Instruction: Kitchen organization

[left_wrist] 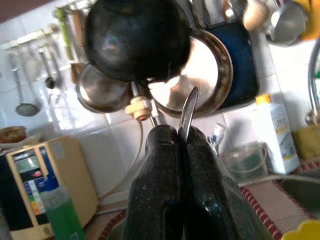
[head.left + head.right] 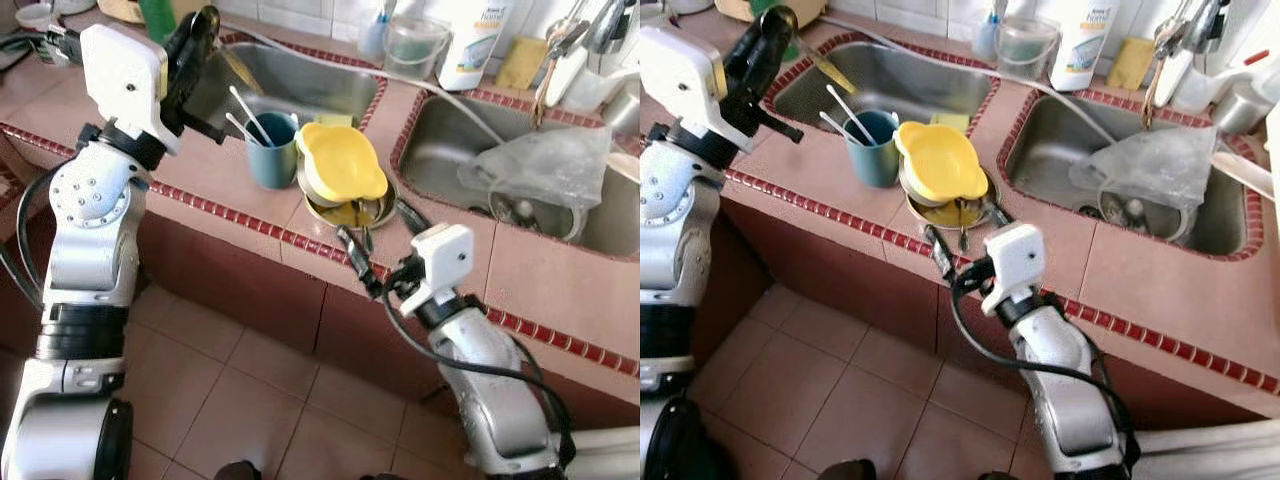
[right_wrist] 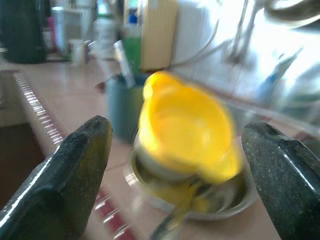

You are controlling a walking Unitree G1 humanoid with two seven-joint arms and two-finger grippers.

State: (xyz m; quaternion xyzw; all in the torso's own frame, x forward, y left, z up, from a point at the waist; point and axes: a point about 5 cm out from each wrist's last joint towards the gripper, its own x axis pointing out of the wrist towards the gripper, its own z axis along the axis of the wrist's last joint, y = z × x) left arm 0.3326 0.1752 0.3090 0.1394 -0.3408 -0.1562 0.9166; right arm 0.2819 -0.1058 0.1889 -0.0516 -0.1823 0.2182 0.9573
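Note:
A yellow bowl sits tilted on top of a steel bowl and steel plate on the tiled counter strip between two sinks. Beside it stands a blue cup with white utensils in it. My right gripper is open at the counter's front edge, just short of the plate, and the yellow bowl lies between its fingers' line of sight. My left gripper is raised over the near left corner of the left sink, shut on a thin metal utensil that sticks out past its fingertips.
The left sink and right sink are steel, edged with red tiles. A clear plastic bag lies in the right sink. A white bottle, a clear tub and a tap stand at the back. Pans hang on the wall.

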